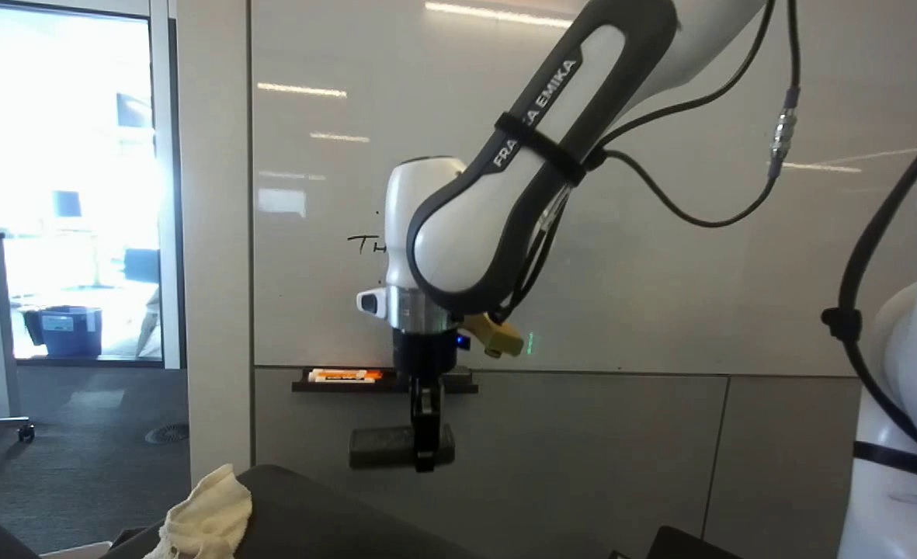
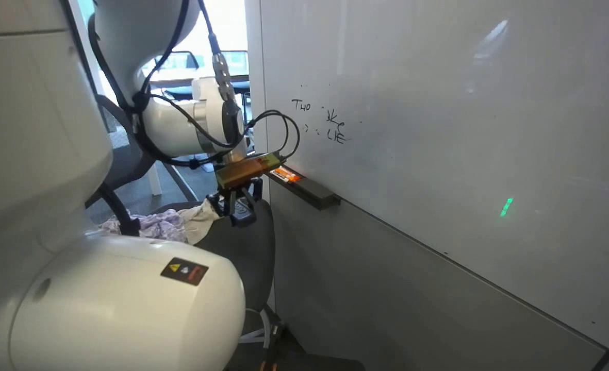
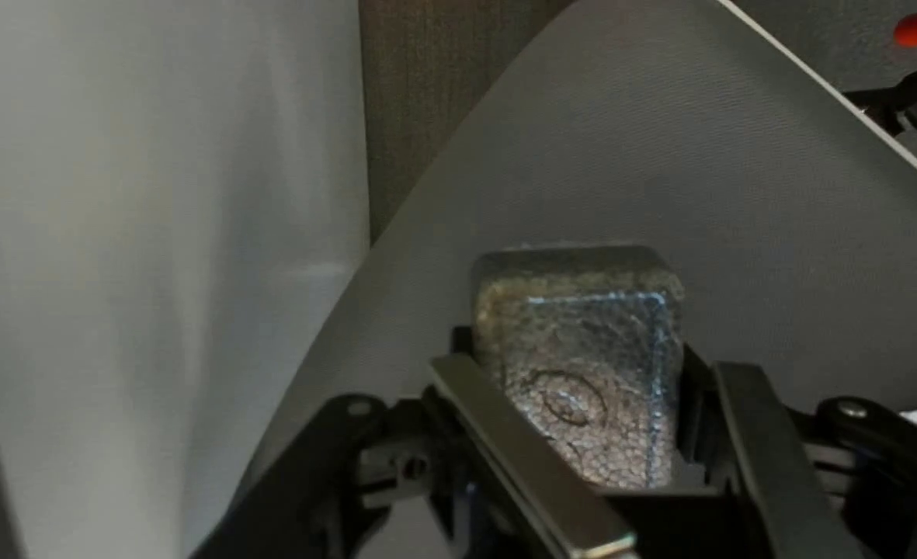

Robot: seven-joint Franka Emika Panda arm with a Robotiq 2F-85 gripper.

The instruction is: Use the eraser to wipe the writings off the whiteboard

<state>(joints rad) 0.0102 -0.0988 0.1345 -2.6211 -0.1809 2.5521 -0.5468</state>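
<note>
A robot gripper (image 3: 574, 359) is clamping the dark eraser (image 1: 382, 449) by its long sides, probably to keep its wiping face free, and is holding it above a grey chair (image 2: 245, 263), apart from the whiteboard (image 1: 660, 295), where black handwriting (image 2: 333, 118) is awaiting erasure.

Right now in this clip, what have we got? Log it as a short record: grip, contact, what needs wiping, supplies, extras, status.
Grip: gripper closed on the eraser
Contact: eraser held apart from the whiteboard
Needs wiping: black writing, partly hidden by the arm in an exterior view
Supplies: orange and white markers in the marker tray
Extras: cream cloth by a dark chair; green mark on the whiteboard, ink or light unclear
Status: wipe not finished
</note>
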